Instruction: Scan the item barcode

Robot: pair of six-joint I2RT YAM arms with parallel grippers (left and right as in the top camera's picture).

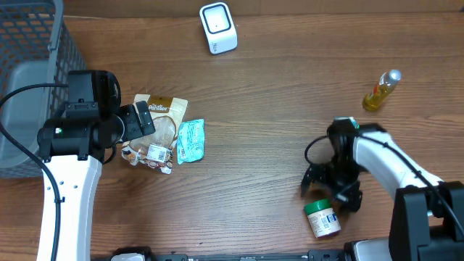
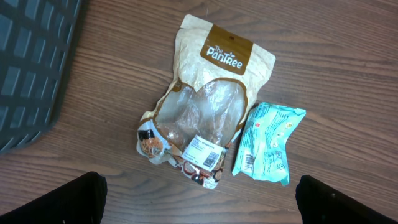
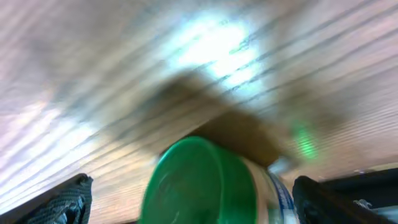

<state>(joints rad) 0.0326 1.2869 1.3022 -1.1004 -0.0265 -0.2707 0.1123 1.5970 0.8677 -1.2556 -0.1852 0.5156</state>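
Lower right: right gripper (image 1: 330,194) spread wide, aimed at toppled green-lidded jar (image 1: 322,218), likely lining up grasp. Left centre: left gripper (image 1: 143,120) open, empty, over Pantree pouch (image 2: 211,93). Scanner (image 1: 218,27) top centre.

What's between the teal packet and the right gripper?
Nothing: the overhead view shows only bare wooden table between the teal packet and the right gripper.
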